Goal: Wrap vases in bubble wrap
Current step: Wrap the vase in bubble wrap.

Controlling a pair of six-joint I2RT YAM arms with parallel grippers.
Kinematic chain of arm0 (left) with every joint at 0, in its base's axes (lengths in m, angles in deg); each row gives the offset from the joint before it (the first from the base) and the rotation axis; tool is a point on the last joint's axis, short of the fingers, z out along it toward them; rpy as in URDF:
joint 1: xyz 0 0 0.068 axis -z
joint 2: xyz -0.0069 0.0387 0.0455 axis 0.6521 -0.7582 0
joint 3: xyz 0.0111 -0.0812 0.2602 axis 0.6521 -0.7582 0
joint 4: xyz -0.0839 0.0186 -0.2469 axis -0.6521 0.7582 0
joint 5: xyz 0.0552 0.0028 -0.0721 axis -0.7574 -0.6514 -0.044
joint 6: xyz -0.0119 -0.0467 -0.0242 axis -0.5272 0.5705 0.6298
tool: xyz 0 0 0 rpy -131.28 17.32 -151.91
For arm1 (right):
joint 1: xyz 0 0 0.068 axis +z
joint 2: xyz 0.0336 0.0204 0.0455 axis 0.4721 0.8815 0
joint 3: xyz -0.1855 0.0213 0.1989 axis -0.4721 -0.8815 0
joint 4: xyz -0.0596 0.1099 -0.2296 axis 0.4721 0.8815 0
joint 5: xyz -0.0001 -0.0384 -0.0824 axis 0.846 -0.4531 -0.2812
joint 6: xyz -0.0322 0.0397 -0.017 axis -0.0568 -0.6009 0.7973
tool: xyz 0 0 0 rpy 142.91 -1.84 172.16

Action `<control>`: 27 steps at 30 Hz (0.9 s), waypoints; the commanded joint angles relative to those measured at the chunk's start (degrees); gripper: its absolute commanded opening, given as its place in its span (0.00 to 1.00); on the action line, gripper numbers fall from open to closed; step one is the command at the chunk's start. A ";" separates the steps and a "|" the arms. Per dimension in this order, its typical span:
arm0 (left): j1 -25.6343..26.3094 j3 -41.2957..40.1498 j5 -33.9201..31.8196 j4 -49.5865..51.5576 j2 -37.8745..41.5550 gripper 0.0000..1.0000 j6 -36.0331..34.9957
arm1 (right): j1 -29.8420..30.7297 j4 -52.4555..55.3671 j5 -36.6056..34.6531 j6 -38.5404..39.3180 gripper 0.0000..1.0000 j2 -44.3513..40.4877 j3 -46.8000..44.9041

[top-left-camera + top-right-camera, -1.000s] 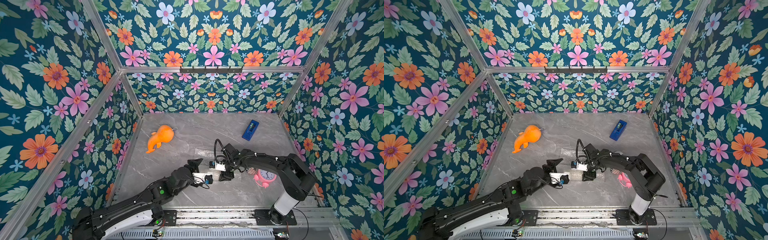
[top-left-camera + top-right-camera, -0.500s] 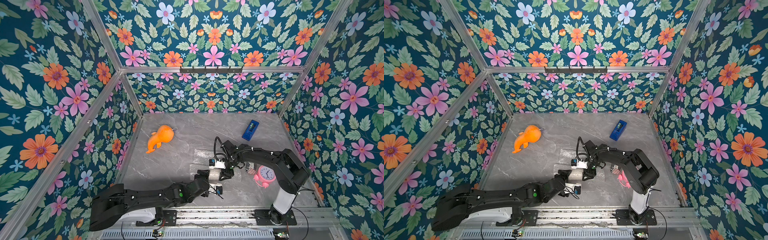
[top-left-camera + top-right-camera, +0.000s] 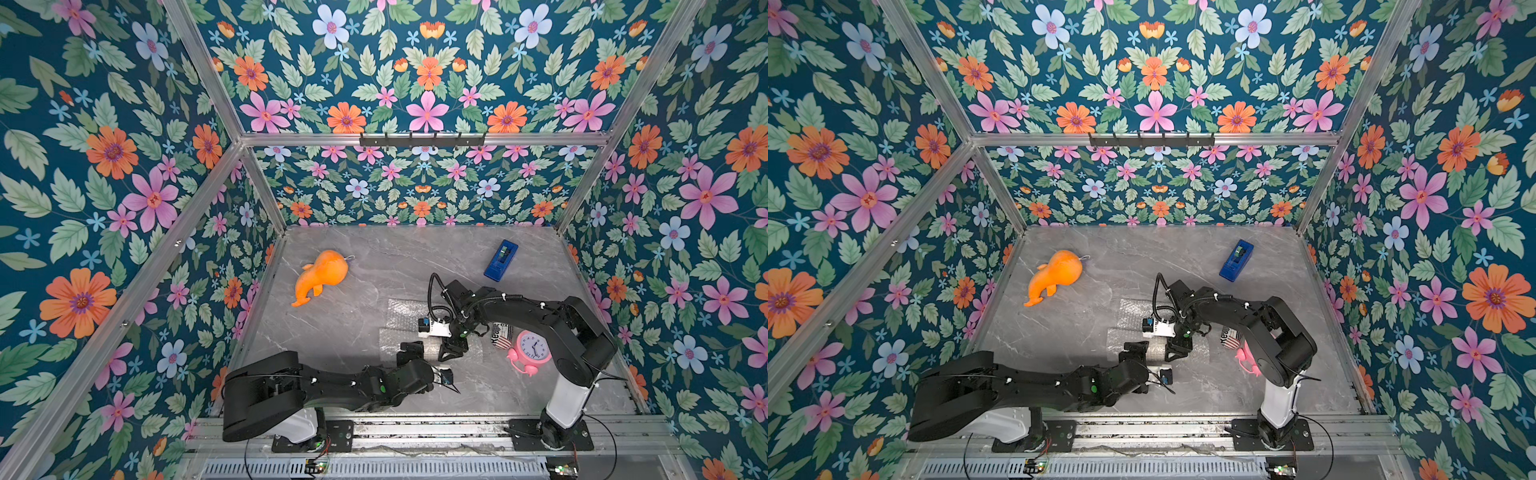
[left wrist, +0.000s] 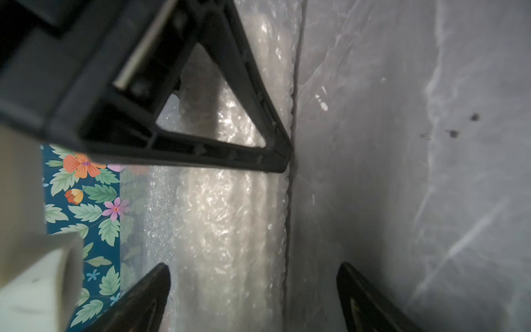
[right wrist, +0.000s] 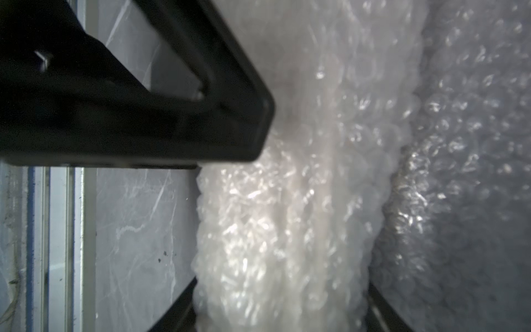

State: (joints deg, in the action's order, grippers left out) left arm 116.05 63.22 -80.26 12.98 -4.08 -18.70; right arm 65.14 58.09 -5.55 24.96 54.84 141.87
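The vase [image 5: 287,215] lies on its side near the front middle of the grey table [image 3: 353,324]. It is rolled inside the bubble wrap [image 3: 405,316], and the loose end of the sheet lies flat behind it. The right gripper [image 3: 453,351] reaches down over the roll with its fingers pressed to both sides, grasping it. The left gripper [image 4: 255,287] straddles one end with its jaws spread wide and one finger clear of the roll, gripping nothing. Further off sit a pink alarm clock [image 3: 530,349], a blue tape dispenser [image 3: 500,259] and an orange plush toy [image 3: 322,274].
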 commanded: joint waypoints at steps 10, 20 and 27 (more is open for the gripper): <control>-2.26 2.36 -1.78 -8.70 -9.61 0.78 -6.01 | 0.12 6.52 -3.73 1.66 0.51 -0.27 -1.79; -4.49 6.61 7.92 4.25 -9.81 0.59 -5.11 | 0.05 2.70 -5.89 0.87 0.89 -2.88 -2.94; -6.79 11.40 16.72 14.69 -8.42 0.55 -2.02 | -2.06 -8.97 -6.61 -2.20 1.00 -15.62 -7.02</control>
State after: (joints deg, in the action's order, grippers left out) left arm 110.74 73.45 -69.12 14.07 -12.41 -25.24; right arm 63.52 53.98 -14.77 22.77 43.38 135.60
